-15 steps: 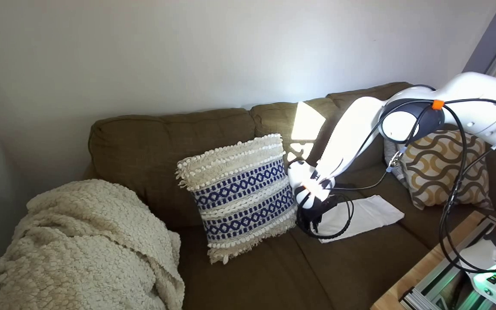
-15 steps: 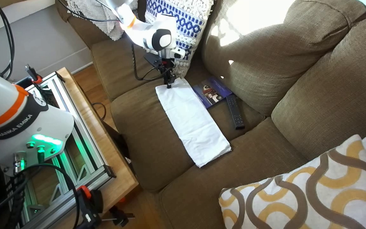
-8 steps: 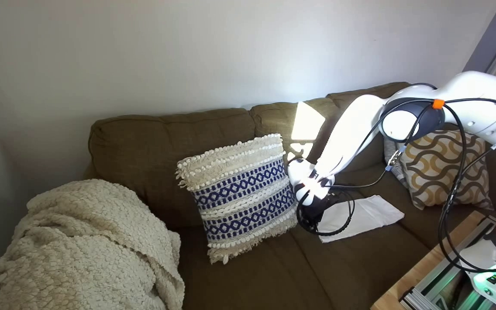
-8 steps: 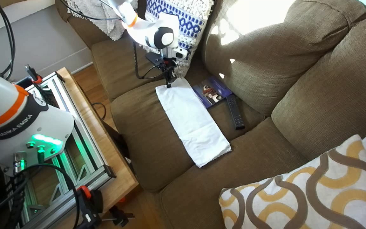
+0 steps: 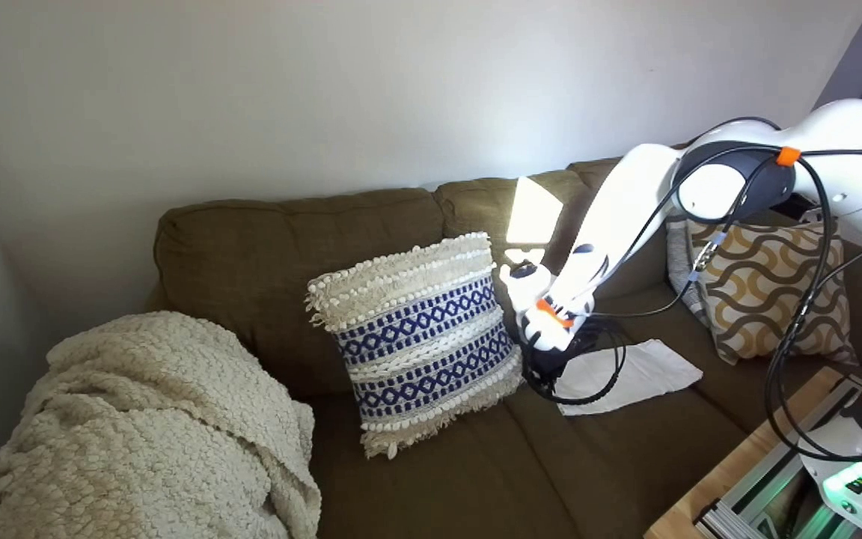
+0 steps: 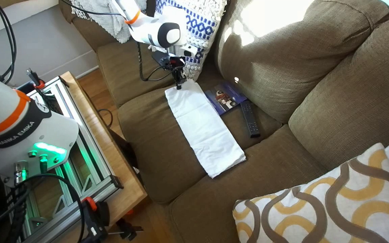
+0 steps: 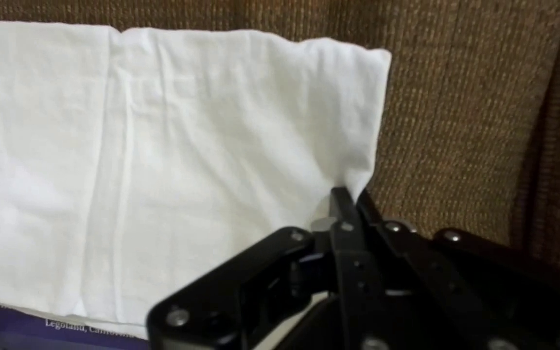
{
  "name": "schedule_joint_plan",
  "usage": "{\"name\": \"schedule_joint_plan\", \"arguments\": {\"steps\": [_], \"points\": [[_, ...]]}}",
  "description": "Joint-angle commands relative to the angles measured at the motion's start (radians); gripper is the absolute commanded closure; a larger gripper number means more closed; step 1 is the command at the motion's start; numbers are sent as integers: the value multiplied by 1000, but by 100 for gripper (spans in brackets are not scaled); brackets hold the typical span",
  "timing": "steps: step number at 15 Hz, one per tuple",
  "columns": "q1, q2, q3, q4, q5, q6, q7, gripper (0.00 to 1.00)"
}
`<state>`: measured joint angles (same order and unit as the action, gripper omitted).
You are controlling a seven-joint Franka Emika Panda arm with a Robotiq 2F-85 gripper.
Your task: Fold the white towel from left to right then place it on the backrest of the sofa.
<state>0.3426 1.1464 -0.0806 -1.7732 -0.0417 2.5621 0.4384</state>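
Hand (image 7: 352, 193) clenches a short edge of the white towel (image 7: 202, 146) in the wrist view. In an exterior view, the towel lies on the sofa's (image 6: 154, 148) seat, beside a Legoland picture card (image 6: 225, 98) and near a remote control (image 6: 250, 118). In an exterior view, it lies before the backrest (image 5: 296, 247), near the fringed pillow (image 5: 423, 352).

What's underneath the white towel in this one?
The sofa seat shows around most of the white towel, so it likely lies on that. The purple booklet meets one long edge; whether it extends beneath, or anything else does, is covered.
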Motion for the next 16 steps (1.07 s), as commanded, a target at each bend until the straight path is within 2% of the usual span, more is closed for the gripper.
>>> {"name": "schedule_joint_plan", "arguments": {"steps": [1, 2, 3, 5, 9, 10, 11, 16], "points": [[21, -83, -54, -127, -11, 51, 11, 71], [21, -86, -65, -132, -18, 44, 3, 93], [20, -93, -77, -142, -22, 40, 0, 93], [18, -104, -98, -161, -29, 42, -4, 100], [17, -126, -123, -196, -33, 49, -2, 100], [12, -131, -117, -200, -29, 58, -5, 74], [8, -130, -110, -195, -27, 58, -11, 74], [-14, -105, -43, -146, -8, 76, -45, 38]]}}
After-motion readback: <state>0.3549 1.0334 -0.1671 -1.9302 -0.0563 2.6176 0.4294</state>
